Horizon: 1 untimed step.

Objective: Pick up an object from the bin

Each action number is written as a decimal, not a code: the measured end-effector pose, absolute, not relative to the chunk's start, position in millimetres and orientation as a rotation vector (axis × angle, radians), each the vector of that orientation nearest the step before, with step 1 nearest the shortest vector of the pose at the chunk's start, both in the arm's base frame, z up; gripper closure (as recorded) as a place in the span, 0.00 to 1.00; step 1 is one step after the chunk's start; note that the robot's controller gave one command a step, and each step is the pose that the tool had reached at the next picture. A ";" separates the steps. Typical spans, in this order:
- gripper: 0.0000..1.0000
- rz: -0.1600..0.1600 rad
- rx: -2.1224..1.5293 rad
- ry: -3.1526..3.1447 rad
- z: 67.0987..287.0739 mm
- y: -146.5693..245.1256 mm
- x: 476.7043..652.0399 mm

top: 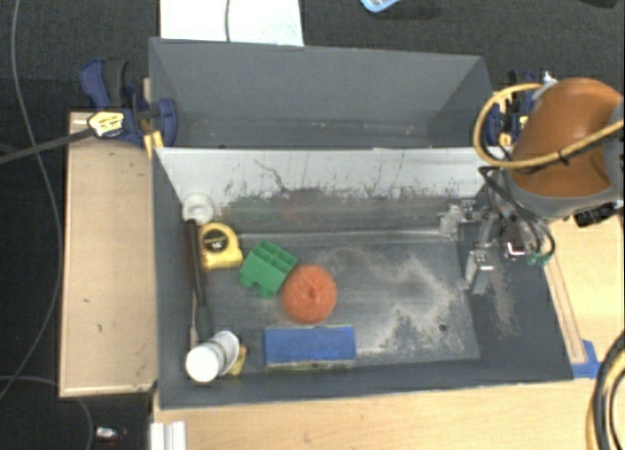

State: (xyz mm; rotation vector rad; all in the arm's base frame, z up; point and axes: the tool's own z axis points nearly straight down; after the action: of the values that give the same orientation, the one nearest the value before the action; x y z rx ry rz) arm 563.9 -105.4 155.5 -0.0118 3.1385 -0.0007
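Over the right-hand part of the grey metal bin (322, 87), the gripper (478, 265) is hanging down from under the arm's orange cover (571, 136), and a yellow cable (488, 111) is looping around that cover's left side. The gripper is hovering above a bare, scuffed stretch of the bin floor, close to the right wall. Whether its fingers are spread or pressed together cannot be told from this angle. The loose things are all sitting well apart from it, gathered on the left half of the floor. An orange ball (311, 293) is lying nearest to it, resting left of the floor's middle. A green toy block (266, 268) is touching the ball's upper left side. A flat blue rectangular sponge (310, 345) is lying just in front of the ball, along the near wall. A yellow tape measure (219, 245) is sitting just beside the green block, further left; it is carrying a dark round label on its face, too small to read. A thin black rod (198, 292) is running along the left wall from the tape measure toward the near corner, where a white bottle (210, 357) is lying on its side just left of the sponge. A small pale cap (198, 209) is sitting in the far left corner, just behind the tape measure.
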 end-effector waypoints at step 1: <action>0.00 -0.001 -0.013 3.138 155.5 -105.4 563.9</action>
State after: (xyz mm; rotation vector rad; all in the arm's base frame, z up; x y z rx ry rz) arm 563.9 -105.4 155.5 -0.0127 3.1385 -0.0006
